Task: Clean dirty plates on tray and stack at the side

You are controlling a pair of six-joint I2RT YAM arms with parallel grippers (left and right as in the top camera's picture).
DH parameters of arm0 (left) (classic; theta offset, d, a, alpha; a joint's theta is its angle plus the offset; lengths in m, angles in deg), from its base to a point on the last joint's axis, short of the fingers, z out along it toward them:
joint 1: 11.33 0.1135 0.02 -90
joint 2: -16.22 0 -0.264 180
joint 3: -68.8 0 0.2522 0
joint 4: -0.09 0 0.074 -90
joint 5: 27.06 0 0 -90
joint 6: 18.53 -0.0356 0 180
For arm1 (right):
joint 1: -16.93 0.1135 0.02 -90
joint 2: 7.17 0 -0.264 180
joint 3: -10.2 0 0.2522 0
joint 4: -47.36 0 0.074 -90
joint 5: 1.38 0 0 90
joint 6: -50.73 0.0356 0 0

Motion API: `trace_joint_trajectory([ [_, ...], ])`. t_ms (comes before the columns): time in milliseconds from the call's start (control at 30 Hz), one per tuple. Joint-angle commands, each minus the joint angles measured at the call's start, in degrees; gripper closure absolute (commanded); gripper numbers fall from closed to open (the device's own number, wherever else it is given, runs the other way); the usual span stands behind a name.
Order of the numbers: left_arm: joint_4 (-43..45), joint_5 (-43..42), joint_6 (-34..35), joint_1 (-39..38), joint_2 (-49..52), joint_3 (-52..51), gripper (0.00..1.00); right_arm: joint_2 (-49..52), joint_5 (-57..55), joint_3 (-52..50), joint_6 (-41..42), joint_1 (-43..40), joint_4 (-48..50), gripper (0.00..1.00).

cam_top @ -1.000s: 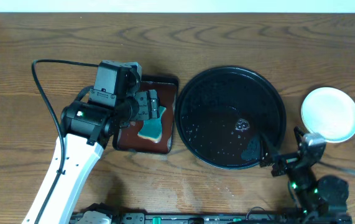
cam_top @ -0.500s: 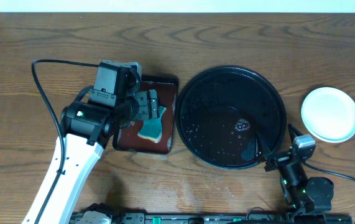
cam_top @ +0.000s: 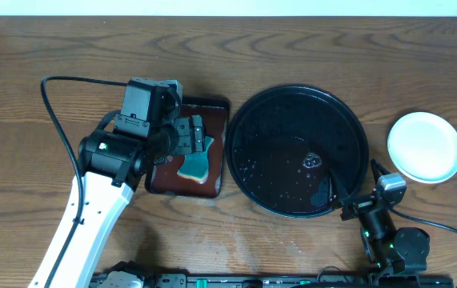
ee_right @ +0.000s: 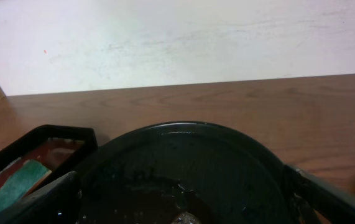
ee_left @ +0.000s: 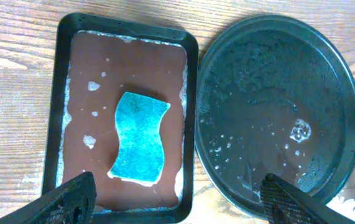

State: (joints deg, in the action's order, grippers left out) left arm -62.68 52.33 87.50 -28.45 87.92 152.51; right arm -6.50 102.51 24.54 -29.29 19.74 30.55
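Plates (cam_top: 425, 146) are sitting beside the tray (cam_top: 276, 132), now bare and soapy. Left gripper (cam_top: 190, 138) is hovering spread over the sponge (cam_top: 194, 166) in its brown tray (cam_top: 216, 136), and right gripper (cam_top: 353, 208) is idling spread and empty. Cleaning looks finished.

How many plates (cam_top: 425, 146) are stacked cannot be told from overhead; the tray (ee_right: 183, 127) is cut off at the right wrist view's bottom edge.
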Motion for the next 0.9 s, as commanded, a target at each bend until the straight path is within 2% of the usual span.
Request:
trace_joint_trajectory([
  [0,0.02,-0.33,-0.57,0.13,0.26,0.50,0.15,-0.37,-0.35,-0.26,-0.63,0.28,0.04,0.01],
  [100,-0.35,0.76,-0.83,0.13,0.15,0.50,0.15,-0.39,-0.35,-0.26,-0.63,0.28,0.04,0.01],
  [233,-0.07,12.61,-0.81,0.09,-2.29,0.13,0.15,-0.37,-0.35,-0.26,-0.63,0.28,0.04,0.01],
  [333,7.13,17.66,-0.90,0.15,-6.86,-3.39,0.15,-0.37,-0.37,-0.26,-0.63,0.28,0.04,0.01],
  [400,14.62,17.53,-2.12,1.05,-11.50,-7.76,0.15,-0.37,-0.35,-0.26,-0.63,0.28,0.04,0.01],
  [500,27.26,14.40,-2.08,4.90,-22.03,-19.58,0.15,-0.37,-0.35,-0.26,-0.63,0.28,0.04,0.01],
  [600,35.30,10.56,-2.03,9.44,-30.03,-29.44,0.15,-0.37,-0.35,-0.26,-0.63,0.28,0.04,0.01],
  [733,41.59,9.55,-2.08,12.96,-40.57,-40.37,0.15,-0.37,-0.35,-0.26,-0.63,0.28,0.04,0.01],
  [867,42.51,9.77,-2.08,14.69,-51.23,-48.35,0.15,-0.37,-0.35,-0.26,-0.63,0.28,0.04,0.01],
])
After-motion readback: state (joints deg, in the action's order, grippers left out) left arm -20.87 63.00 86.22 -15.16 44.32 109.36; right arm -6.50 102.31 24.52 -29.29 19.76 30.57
